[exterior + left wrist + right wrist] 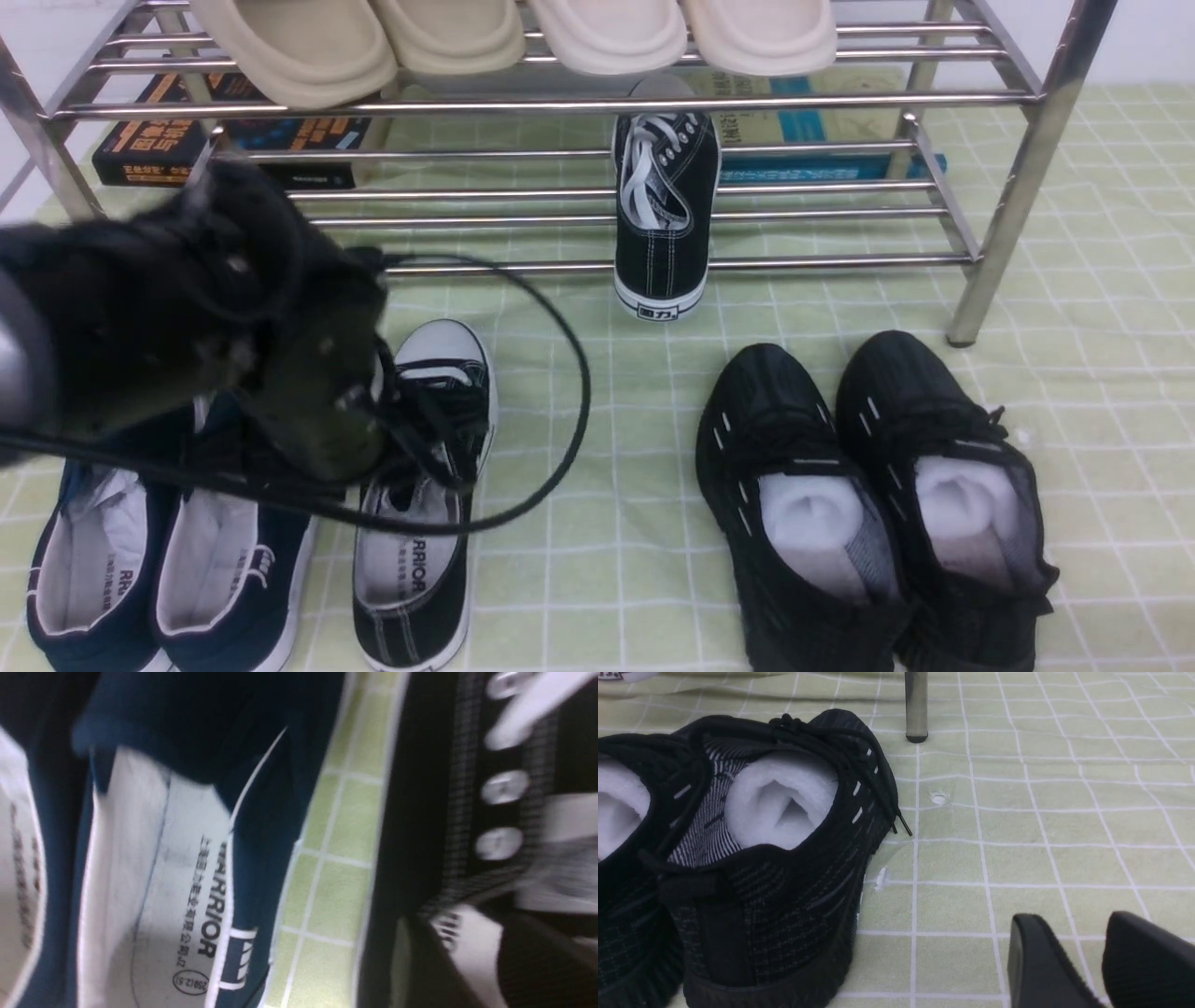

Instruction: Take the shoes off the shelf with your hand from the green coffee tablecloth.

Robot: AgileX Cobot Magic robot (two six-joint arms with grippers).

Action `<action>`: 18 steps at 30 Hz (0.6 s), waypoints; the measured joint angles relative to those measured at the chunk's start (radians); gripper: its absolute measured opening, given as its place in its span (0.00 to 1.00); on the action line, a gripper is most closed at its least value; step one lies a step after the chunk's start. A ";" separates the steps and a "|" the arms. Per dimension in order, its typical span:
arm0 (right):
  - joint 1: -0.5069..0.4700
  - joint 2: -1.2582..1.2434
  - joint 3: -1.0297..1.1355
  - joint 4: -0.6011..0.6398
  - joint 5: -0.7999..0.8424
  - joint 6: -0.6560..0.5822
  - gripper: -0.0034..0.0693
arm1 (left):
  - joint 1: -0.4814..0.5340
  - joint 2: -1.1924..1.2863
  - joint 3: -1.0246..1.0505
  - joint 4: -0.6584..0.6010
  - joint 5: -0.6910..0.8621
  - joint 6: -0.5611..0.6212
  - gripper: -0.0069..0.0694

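At 9 o'clock in the front view the left end effector (359, 420) hangs, very blurred, over the shoes that stand there. Its jaws are partly open. Under it, at 8 o'clock, the navy slip-ons (205, 560) stand on the green tablecloth (607, 579). Just beside them, at their 3 o'clock, one black canvas sneaker (420, 551) stands on the cloth, its white toe cap toward 12 o'clock and its laces partly covered by the end effector.

The second sneaker (665, 224) lies on the lower rails of the steel shelf (1027, 177), near 12 o'clock, with its heel over the front rail. Beige slippers (448, 37) rest on the top rails, and books (159, 140) show through the rails.

At 4 o'clock the black mesh trainers (878, 467) stand on the cloth. The right wrist view shows the right end effector (1069, 926) near them, its fingers apart with only cloth between, holding nothing.
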 joint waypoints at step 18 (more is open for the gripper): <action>0.000 0.000 0.010 0.003 -0.074 0.073 0.37 | 0.000 -0.407 -0.125 0.156 0.368 0.206 0.09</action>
